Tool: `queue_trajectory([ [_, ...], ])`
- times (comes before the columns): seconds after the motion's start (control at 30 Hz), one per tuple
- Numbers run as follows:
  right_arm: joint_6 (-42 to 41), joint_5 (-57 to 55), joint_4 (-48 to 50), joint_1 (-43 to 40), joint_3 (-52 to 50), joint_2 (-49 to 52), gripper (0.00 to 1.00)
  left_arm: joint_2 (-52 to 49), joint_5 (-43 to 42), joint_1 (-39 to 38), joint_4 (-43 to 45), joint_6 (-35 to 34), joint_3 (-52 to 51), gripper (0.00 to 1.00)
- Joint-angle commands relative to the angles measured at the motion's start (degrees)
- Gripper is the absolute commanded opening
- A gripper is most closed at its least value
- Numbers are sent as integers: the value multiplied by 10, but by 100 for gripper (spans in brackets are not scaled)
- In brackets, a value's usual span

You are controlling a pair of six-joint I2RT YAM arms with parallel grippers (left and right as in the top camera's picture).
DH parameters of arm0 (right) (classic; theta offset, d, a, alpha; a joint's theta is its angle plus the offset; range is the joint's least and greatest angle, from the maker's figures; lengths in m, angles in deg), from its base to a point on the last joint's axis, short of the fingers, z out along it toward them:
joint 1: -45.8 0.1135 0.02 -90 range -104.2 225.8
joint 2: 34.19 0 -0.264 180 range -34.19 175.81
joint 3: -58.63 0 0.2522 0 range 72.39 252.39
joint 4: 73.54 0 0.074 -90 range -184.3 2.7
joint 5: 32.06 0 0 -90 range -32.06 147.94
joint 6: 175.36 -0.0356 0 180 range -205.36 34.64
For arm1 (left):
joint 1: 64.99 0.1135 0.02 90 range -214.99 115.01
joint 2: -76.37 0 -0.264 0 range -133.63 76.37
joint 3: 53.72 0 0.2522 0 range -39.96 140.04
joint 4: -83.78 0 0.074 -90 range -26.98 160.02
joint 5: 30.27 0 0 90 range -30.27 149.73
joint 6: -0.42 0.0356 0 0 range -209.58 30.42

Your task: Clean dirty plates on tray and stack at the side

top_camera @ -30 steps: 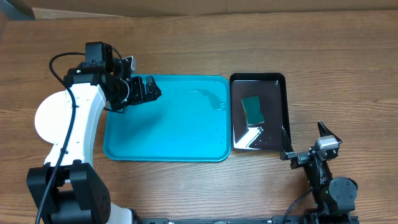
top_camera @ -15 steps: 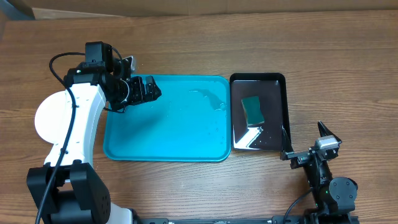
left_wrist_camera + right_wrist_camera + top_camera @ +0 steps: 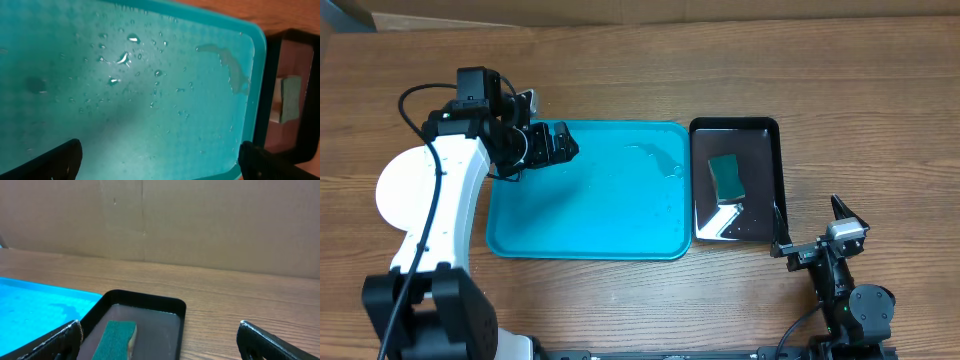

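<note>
The turquoise tray (image 3: 620, 215) lies mid-table, wet with water drops (image 3: 125, 57) and holding no plates. A white plate (image 3: 400, 190) rests on the table left of the tray, partly hidden under my left arm; any plates beneath it cannot be seen. My left gripper (image 3: 555, 145) hangs open over the tray's far left corner; in the left wrist view the left gripper (image 3: 160, 160) has only the bare tray floor (image 3: 165, 125) between its fingers. My right gripper (image 3: 810, 225) stands open near the table's front right, and in its wrist view the right gripper (image 3: 160, 340) faces the black tray.
A glossy black tray (image 3: 760, 130) sits right of the turquoise one, with a green sponge (image 3: 725, 177) inside, the same sponge (image 3: 117, 337) in the right wrist view. A cardboard wall (image 3: 200, 220) stands behind the table.
</note>
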Motion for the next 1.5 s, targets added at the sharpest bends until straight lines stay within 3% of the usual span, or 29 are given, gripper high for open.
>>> queue_trajectory([
  [0.0,2,0,3,-4,-6,-6,100,83,30,-15,1,15,11,100],
  [0.47,2,0,3,-4,-6,-6,100,375,36,-16,0,17,-19,100],
  [0.67,2,0,3,-4,-6,-6,100,492,48,-16,6,22,-123,100],
  [0.83,2,0,3,-4,-6,-6,100,612,75,-15,62,21,-249,100],
  [1.03,2,0,3,-4,-6,-6,100,779,102,-15,221,21,-402,100],
  [1.2,2,0,3,-4,-6,-6,100,891,125,-15,432,21,-500,100],
  [1.37,2,0,3,-4,-6,-6,100,931,124,-15,635,17,-574,100],
  [1.47,2,0,3,-4,-6,-6,100,932,126,-15,704,-12,-610,100],
])
